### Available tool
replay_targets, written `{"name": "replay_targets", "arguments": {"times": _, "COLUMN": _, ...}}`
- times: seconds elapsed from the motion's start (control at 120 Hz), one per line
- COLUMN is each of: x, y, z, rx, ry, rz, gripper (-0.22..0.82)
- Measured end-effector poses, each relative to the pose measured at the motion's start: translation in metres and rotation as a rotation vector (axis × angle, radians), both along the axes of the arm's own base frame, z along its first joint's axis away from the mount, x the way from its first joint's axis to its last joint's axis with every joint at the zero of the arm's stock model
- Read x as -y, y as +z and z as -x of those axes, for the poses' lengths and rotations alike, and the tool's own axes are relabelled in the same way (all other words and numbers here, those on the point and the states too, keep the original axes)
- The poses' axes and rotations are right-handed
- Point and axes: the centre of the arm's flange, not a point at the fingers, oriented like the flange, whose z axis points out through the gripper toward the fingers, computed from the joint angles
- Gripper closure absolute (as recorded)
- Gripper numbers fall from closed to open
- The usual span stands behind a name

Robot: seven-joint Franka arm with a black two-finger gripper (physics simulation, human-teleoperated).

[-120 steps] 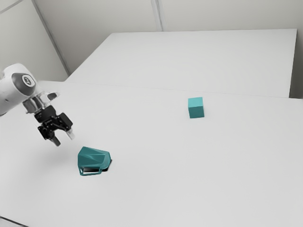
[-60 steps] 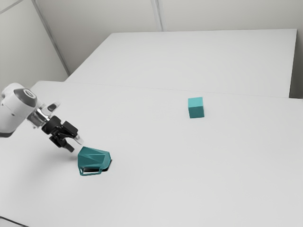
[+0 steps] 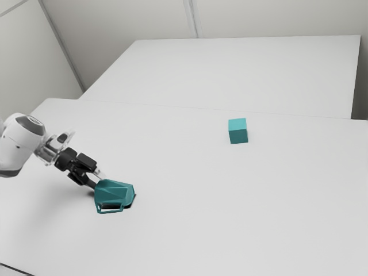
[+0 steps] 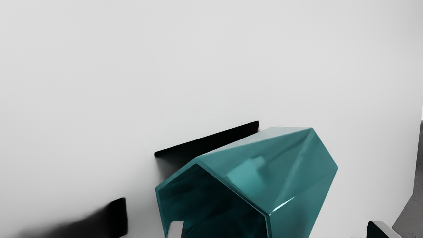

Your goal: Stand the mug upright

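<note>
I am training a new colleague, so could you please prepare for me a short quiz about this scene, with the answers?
1. Multiple choice: how does the mug lie? A) upright B) on its side C) upside down
2. True or false: the gripper is shut on the mug.
3. Fill in: besides the mug, the table bears a teal ____.
Key: 1. B; 2. false; 3. cube

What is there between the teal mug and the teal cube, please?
Only a bare stretch of white tabletop lies between the mug and the cube; the exterior view shows this.
</note>
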Motion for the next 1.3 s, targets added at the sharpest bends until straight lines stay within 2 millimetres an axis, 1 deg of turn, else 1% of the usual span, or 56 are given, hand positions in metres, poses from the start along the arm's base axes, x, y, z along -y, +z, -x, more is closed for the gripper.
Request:
{"name": "replay_targets", "arguments": {"times": 0.242, "x": 0.008, "y": -0.006, "z": 0.004, "rx": 0.008, "ry": -0.019, "rz": 0.046, "gripper": 0.0}}
{"name": "replay_targets", "arguments": {"times": 0.442, "x": 0.015, "y": -0.007, "z": 0.003, "rx": 0.015, "ry": -0.037, "rz": 0.076, "gripper": 0.0}}
{"name": "replay_targets", "arguments": {"times": 0.808, "x": 0.023, "y": -0.014, "z": 0.009, "rx": 0.013, "ry": -0.052, "rz": 0.109, "gripper": 0.01}}
{"name": "replay_targets", "arguments": {"times": 1.0, "x": 0.026, "y": -0.019, "z": 0.012, "rx": 0.01, "ry": -0.048, "rz": 0.121, "gripper": 0.09}}
{"name": "replay_targets", "arguments": {"times": 1.3, "x": 0.029, "y": -0.022, "z": 0.013, "rx": 0.013, "ry": -0.042, "rz": 0.135, "gripper": 0.3}}
